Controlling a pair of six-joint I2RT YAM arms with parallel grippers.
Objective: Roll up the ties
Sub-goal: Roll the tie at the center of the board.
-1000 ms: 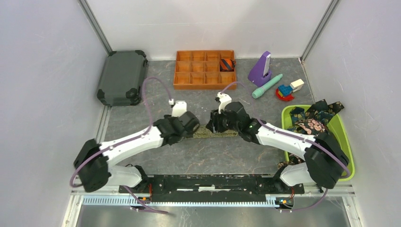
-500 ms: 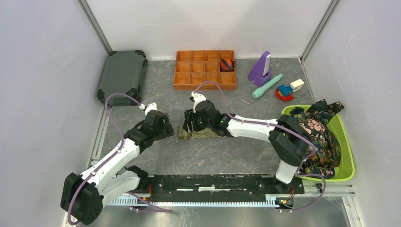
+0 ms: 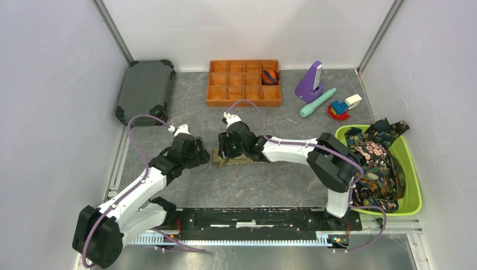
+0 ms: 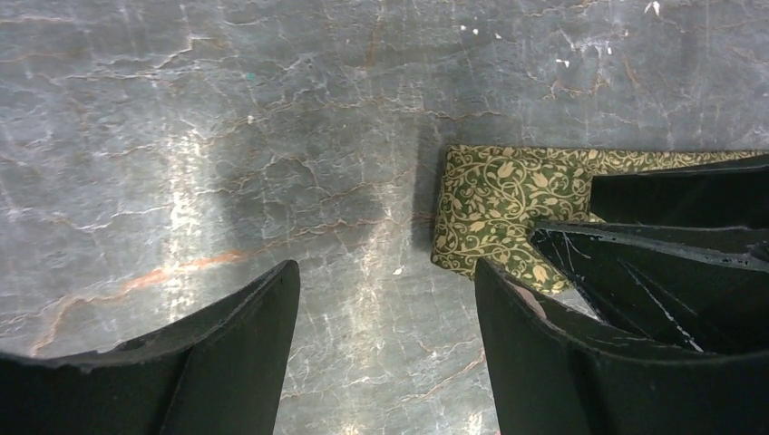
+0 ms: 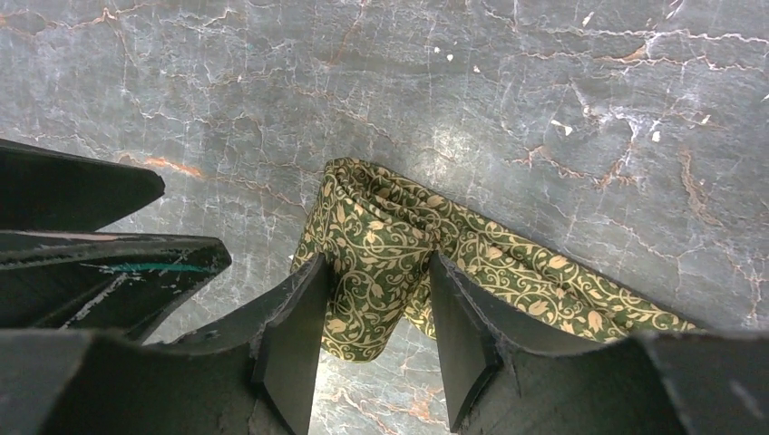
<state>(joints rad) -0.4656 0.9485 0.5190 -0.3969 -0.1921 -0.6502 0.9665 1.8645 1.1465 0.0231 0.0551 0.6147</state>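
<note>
Your right hand (image 5: 374, 272) pinching the rolled end of the olive-green tie (image 5: 517, 272), tie lying on the worktop (image 4: 181, 118) mid-frame in the overhead view, your left hand (image 4: 385, 281) wide open and empty, just left of it

You see: dark case (image 3: 145, 91) far left | orange divided tray (image 3: 236, 93) far centre | purple wedge (image 3: 308, 83), teal stick (image 3: 318, 102), toy blocks (image 3: 339, 107) far right | green bin (image 3: 409, 194) right edge
</note>
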